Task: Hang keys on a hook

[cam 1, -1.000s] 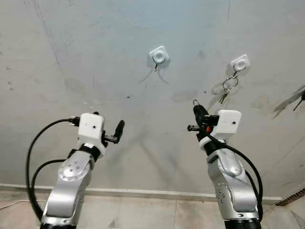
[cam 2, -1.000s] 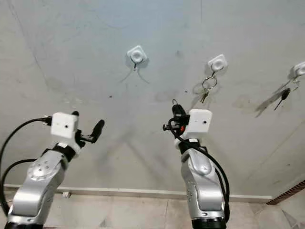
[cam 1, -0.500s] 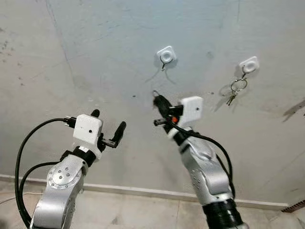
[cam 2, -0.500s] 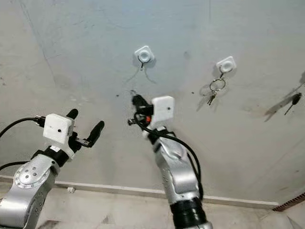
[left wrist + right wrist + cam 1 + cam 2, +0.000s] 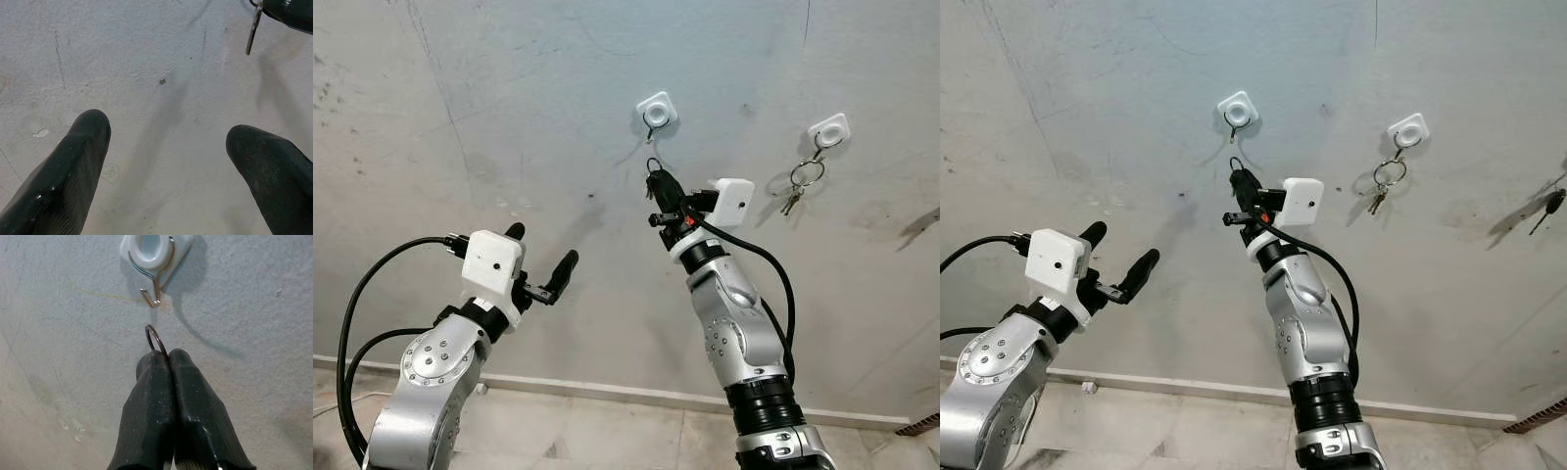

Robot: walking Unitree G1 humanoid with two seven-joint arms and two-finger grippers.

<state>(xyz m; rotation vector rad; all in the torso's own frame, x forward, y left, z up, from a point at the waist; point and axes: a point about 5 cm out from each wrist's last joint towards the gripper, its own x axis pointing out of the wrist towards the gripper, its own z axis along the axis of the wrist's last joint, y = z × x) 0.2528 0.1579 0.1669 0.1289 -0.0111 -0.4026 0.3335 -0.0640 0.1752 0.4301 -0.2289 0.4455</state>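
Up against the grey wall [image 5: 509, 98], the right gripper [image 5: 164, 355] has its jaws pinched together on a key ring [image 5: 155, 338], whose wire loop pokes out past the fingertips [image 5: 151, 364] just below the metal hook [image 5: 155, 296] of a white wall mount [image 5: 657, 109], apart from it. What looks like a key [image 5: 253, 29] hangs under that gripper, though little of it can be made out. Lower and to the robot's left, the left gripper [image 5: 540, 260] hovers near the wall with jaws wide and nothing between them, while another set of keys [image 5: 800, 181] hangs on a second hook mount [image 5: 828, 129] to the right.
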